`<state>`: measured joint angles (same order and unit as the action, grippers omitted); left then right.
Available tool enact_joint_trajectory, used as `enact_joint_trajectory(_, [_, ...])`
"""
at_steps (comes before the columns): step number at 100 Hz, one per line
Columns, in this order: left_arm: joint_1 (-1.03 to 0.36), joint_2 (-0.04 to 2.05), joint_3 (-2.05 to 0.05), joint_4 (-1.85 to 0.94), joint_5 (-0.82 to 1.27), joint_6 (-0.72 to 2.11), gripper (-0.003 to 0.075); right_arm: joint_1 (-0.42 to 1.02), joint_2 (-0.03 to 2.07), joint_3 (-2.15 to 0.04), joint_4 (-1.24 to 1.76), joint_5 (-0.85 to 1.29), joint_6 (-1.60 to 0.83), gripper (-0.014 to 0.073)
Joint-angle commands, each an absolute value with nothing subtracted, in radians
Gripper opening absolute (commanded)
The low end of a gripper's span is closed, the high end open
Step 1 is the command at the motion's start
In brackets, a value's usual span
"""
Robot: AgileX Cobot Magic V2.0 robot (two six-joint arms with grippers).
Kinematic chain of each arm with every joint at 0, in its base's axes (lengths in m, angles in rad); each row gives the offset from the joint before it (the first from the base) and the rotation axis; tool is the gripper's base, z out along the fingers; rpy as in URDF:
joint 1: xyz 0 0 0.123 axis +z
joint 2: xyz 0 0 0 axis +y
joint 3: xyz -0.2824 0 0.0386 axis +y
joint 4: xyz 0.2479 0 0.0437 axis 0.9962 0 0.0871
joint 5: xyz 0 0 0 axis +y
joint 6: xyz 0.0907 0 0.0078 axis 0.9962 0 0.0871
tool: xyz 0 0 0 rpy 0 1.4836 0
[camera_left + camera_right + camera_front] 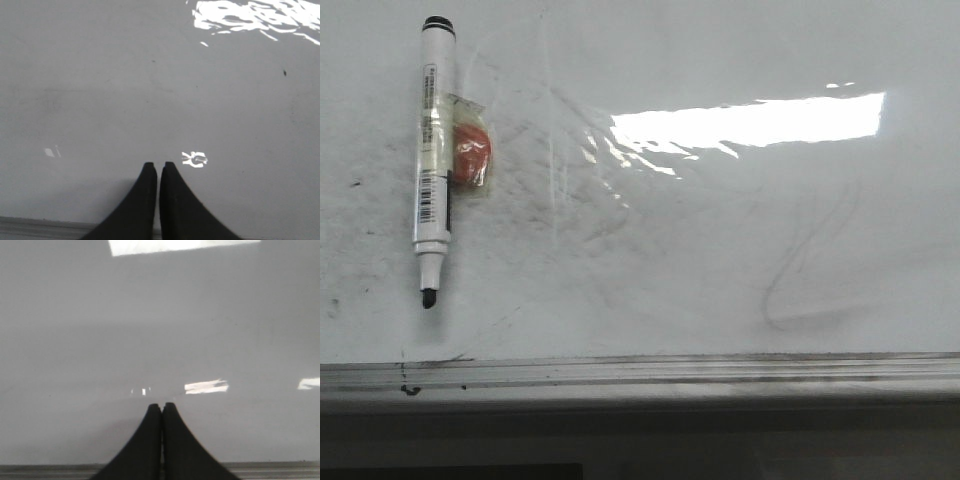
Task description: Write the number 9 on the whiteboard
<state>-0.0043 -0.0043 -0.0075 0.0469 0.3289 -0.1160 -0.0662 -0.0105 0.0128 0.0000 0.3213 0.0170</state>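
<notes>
The whiteboard point(720, 250) fills the front view, glossy white, smeared with grey erased marks and glare. No black number 9 shows on it; only a faint grey erased squiggle point(800, 275) at the right. A white marker point(433, 150) with a black tip lies uncapped at the left, tip towards the ledge, with an orange-red piece point(470, 155) taped to it. Neither gripper shows in the front view. My left gripper point(156, 166) is shut and empty over bare board. My right gripper point(162, 405) is shut and empty over bare board near the ledge.
A grey metal ledge point(640, 372) runs along the board's near edge; it also shows in the left wrist view point(40, 226) and the right wrist view point(280, 470). A bright window glare point(750, 122) lies on the upper right of the board.
</notes>
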Motion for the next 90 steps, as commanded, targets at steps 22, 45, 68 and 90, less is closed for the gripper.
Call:
enact_joint_trajectory(22, [-0.007, -0.033, 0.032, 0.038, 0.276, -0.120, -0.0020, -0.074, -0.032, 0.024, -0.012, 0.299, 0.014, -0.0064])
enact_joint_trajectory(45, [-0.007, -0.033, 0.032, 0.038, 0.276, -0.120, -0.0020, -0.074, -0.032, 0.024, -0.013, 0.299, 0.014, -0.0064])
enact_joint_trajectory(68, [-0.007, -0.033, 0.032, 0.038, 0.276, -0.120, -0.0020, -0.074, -0.032, 0.024, -0.018, 0.299, 0.014, -0.0064])
enact_joint_trajectory(90, [-0.007, -0.033, 0.032, 0.018, 0.232, -0.120, -0.0020, -0.074, -0.032, 0.024, -0.043, 0.221, 0.014, -0.0064])
